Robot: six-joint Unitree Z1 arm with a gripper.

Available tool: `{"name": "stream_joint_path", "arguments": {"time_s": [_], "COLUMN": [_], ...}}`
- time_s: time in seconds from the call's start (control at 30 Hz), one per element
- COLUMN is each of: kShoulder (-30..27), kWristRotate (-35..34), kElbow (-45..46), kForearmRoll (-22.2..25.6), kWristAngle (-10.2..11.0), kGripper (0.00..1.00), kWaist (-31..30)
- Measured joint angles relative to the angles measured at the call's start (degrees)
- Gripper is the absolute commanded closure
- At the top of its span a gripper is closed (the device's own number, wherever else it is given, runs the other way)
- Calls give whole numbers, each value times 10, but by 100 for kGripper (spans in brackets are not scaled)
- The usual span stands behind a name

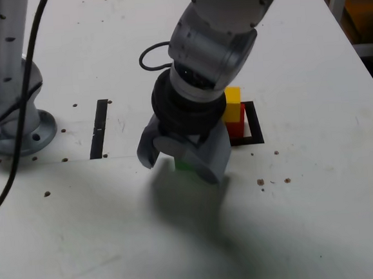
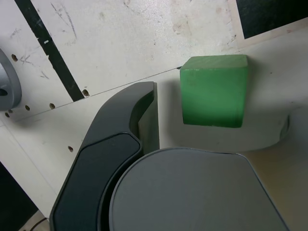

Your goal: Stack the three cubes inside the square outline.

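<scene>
One green cube (image 2: 214, 91) between claw (image 2: 216, 130) jaws

A white surface (image 1: 310, 71) carried a narrow black strip (image 1: 100, 128) at nine o'clock and scattered small holes.

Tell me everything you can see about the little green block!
The small plain green cube looks solid and matte, with smooth faces and slightly soft edges. It sits flat on the white table, casting a shadow, not yet on the stack. In the wrist view it lies just ahead of the robot's grey claw, beside one dark finger, with a gap between them. In the exterior view the arm hides nearly all of it; only a green sliver peeks out.
</scene>
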Motion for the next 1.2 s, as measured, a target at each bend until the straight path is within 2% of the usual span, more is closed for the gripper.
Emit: {"name": "stream_joint_path", "arguments": {"time_s": [0.13, 0.4, 0.63, 0.93, 1.1, 1.2], "kShoulder": [4, 4, 9, 12, 11, 1], "kWristRotate": [3, -1, -5, -12, -27, -43], "kElbow": [0, 2, 1, 1, 2, 12], "kForearmRoll": [-1, -2, -14, -24, -27, -7], "kWristAngle": [10, 13, 22, 31, 35, 35], "kGripper": [17, 32, 52, 66, 69, 71], "kWaist": [4, 5, 5, 7, 8, 8]}}
